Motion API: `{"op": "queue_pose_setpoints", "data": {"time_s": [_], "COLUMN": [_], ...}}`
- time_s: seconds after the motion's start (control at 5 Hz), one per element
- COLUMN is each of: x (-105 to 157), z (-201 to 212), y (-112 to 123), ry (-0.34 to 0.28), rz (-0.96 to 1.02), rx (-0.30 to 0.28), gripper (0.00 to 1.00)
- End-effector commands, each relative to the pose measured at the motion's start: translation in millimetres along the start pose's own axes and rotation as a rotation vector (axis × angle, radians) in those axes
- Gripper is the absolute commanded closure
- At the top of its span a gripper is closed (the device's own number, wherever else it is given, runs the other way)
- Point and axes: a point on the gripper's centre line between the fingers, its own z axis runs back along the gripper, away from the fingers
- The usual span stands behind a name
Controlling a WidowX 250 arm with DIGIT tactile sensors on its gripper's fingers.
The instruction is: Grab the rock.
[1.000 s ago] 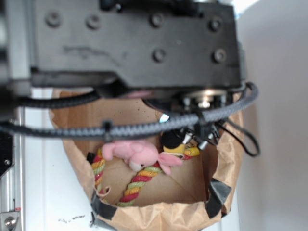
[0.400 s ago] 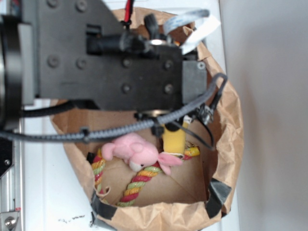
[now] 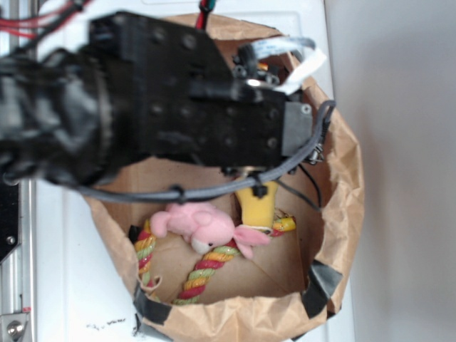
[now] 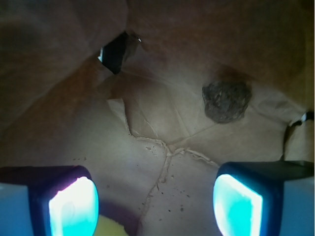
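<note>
The rock (image 4: 226, 101) is a small dark brown rough lump lying on the brown paper floor of the bag, seen in the wrist view at the upper right. My gripper (image 4: 155, 204) is open, and nothing sits between its two glowing pads (image 4: 74, 206). The rock lies ahead of the gripper and toward its right pad, well apart from both. In the exterior view the black arm (image 3: 178, 107) covers the far half of the bag and hides the rock and the fingers.
The brown paper bag (image 3: 345, 214) has tall crumpled walls all round. Inside lie a pink plush toy (image 3: 203, 224), a yellow wedge (image 3: 256, 206) and a coloured rope (image 3: 206, 267). A dark taped hole (image 4: 115, 51) marks the bag's far wall.
The arm has swung toward the far side and left of the bag, turning as it went. The yellow wedge, covered before, now shows below it. The toys have not moved.
</note>
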Motion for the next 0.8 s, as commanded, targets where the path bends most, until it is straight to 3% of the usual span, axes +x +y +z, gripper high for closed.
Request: {"op": "queue_pose_setpoints", "data": {"time_s": [0.0,0.4,0.6], "x": [45.2,64.5,70.3], "z": [-1.7,-2.3,-14.0], "y": [27.5,35.4,46.9], "ry": [-0.078,-0.059,-0.12], "rz": [0.098,0.116,0.05], "rx": [0.022,0.038,0.101], "gripper": [0.0,0.0,0.0]}}
